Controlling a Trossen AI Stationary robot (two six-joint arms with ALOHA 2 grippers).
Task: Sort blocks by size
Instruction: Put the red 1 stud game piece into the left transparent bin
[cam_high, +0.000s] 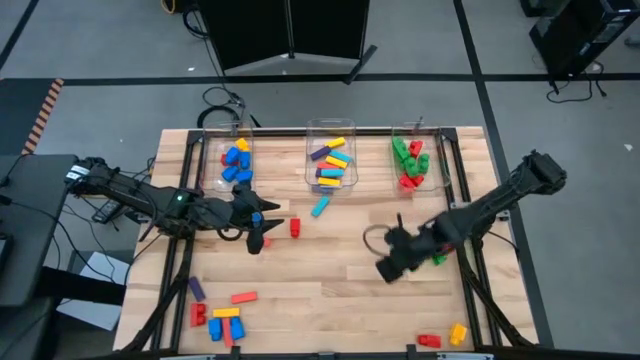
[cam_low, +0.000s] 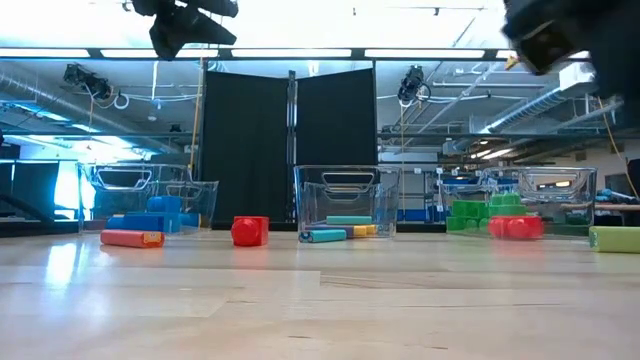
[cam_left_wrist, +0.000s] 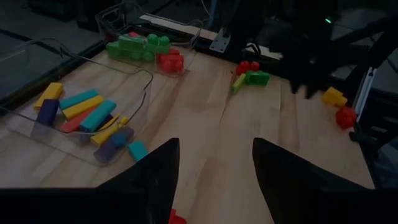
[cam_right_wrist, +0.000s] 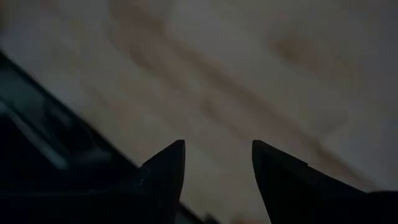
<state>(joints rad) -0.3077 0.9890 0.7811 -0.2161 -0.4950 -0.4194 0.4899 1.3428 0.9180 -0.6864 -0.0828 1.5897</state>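
Loose blocks lie on the wooden table: a red one (cam_high: 295, 227), a cyan one (cam_high: 320, 207), a green one (cam_high: 438, 260), a cluster at the near left (cam_high: 225, 322), and a red and a yellow one at the near right (cam_high: 445, 337). My left gripper (cam_high: 258, 240) hangs open and empty above the table just left of the red block, whose edge shows in the left wrist view (cam_left_wrist: 177, 218). My right gripper (cam_high: 388, 270) is open and empty over bare wood (cam_right_wrist: 217, 146), left of the green block.
Three clear bins stand along the far edge: the left one (cam_high: 232, 160) holds blue blocks, the middle one (cam_high: 332, 160) long mixed-colour blocks, the right one (cam_high: 412, 160) green and red chunky blocks. Bare wood lies in the table's middle and near centre.
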